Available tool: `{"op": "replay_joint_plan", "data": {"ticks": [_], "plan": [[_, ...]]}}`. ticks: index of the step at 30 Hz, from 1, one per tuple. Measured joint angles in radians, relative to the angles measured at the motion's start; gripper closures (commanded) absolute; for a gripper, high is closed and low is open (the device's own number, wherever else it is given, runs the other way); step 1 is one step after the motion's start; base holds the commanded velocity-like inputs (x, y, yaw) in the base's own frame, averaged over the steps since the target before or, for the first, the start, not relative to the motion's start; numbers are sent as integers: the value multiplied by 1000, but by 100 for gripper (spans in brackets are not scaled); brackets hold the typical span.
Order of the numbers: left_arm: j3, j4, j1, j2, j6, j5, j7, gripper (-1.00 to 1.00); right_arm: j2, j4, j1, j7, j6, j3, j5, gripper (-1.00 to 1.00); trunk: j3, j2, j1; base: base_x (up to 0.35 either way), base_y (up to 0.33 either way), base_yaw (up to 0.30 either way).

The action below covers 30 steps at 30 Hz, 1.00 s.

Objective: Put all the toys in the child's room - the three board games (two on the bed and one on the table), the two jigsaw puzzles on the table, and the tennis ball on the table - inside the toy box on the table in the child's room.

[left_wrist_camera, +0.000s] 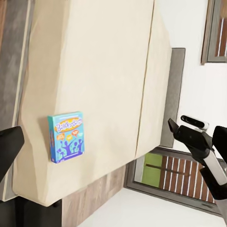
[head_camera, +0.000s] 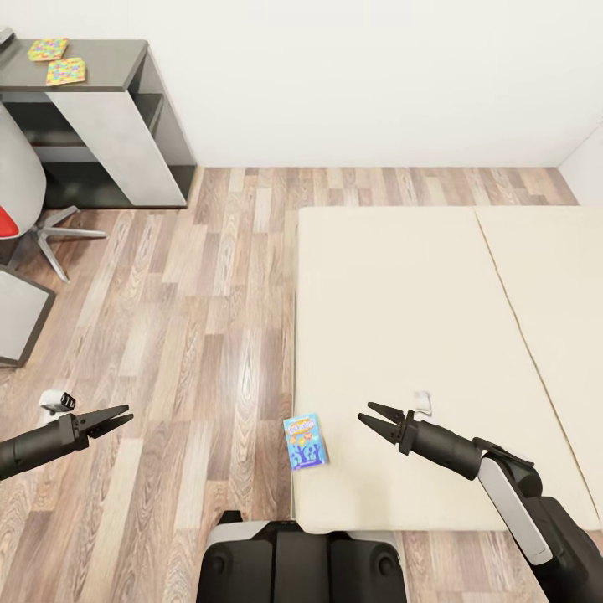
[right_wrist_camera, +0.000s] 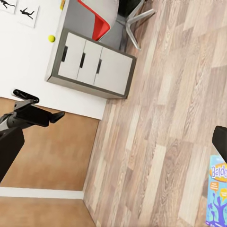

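A small blue cartoon-printed board game (head_camera: 306, 440) lies flat on the cream bed (head_camera: 402, 318), at its near left corner by the edge. It also shows in the left wrist view as the same blue box (left_wrist_camera: 67, 136). My right gripper (head_camera: 371, 414) hangs open over the bed, a short way right of the box. Left of the bed, my left gripper (head_camera: 119, 416) is open over the wood floor. Two jigsaw puzzles (head_camera: 48, 49) (head_camera: 66, 71) lie on the dark grey wing of the table (head_camera: 109, 67) at the far left. The tennis ball (right_wrist_camera: 51, 38) rests on the table top above the white drawers.
A red-and-white swivel chair (head_camera: 21, 213) stands by the table at the left. A grey panel (head_camera: 17, 314) juts in at the left edge. Wood floor (head_camera: 209, 318) stretches between the table and the bed. The bed has a seam (head_camera: 519, 335) at the right.
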Motion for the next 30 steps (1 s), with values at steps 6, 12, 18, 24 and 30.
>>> {"op": "replay_joint_plan", "data": {"ticks": [6,12,18,24,30], "plan": [[0,0,0,0,0,-3,1,-100,-1,1,0,0,0,5,0,-100,10,0,0,0,0,0],[0,0,0,-2,0,-27,2,-100,0,2,0,-1,0,6,1,-100,20,0,0,0,0,0],[0,0,0,-5,0,-35,2,-100,0,2,0,-2,0,6,0,-100,30,0,0,0,0,0],[-1,0,0,-7,0,-40,3,-100,0,3,0,-2,-1,6,0,-100,39,0,0,0,0,0],[-16,-1,0,-7,1,-64,26,-100,1,20,0,-3,-2,7,3,-100,49,0,0,0,0,0]]}}
